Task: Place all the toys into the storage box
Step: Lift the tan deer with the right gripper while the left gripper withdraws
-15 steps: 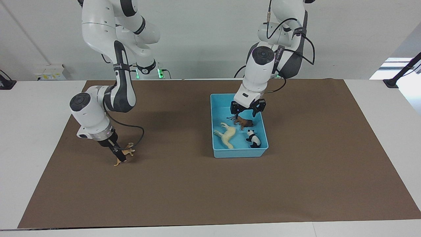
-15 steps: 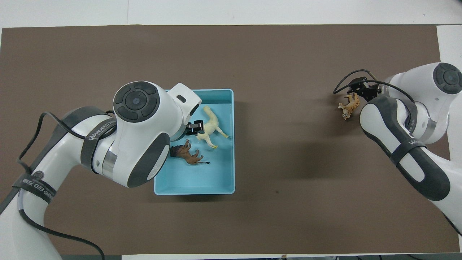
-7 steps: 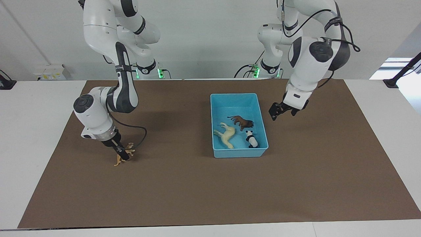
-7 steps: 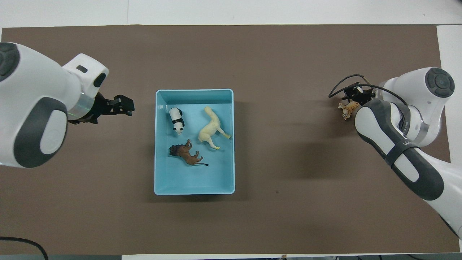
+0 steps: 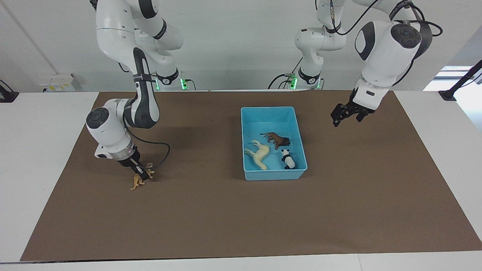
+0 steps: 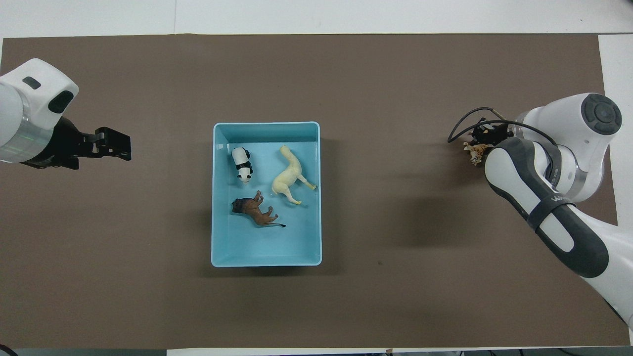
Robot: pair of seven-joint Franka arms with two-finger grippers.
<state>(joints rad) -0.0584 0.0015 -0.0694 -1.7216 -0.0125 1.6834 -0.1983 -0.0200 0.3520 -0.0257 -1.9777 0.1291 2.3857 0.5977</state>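
Observation:
The light blue storage box (image 5: 244, 140) (image 6: 267, 247) stands mid-table. In it lie the cream-white horse (image 5: 259, 155) (image 6: 289, 174), the panda (image 5: 288, 160) (image 6: 242, 164) and the dark brown animal (image 5: 278, 139) (image 6: 254, 210). My right gripper (image 5: 140, 175) (image 6: 483, 135) is shut on the orange tiger (image 5: 150, 172) (image 6: 474, 151), low at the brown mat toward the right arm's end. The forearm partly hides the tiger from above. My left gripper (image 5: 344, 114) (image 6: 111, 148) is open and empty, raised over the mat beside the box, toward the left arm's end.
A brown mat (image 5: 226, 210) covers most of the white table (image 5: 37, 150). A black cable (image 5: 163, 150) loops from the right wrist near the tiger.
My left gripper rose out of the box and swung away toward the left arm's end, uncovering the panda. My right gripper shifted slightly and closed on the tiger.

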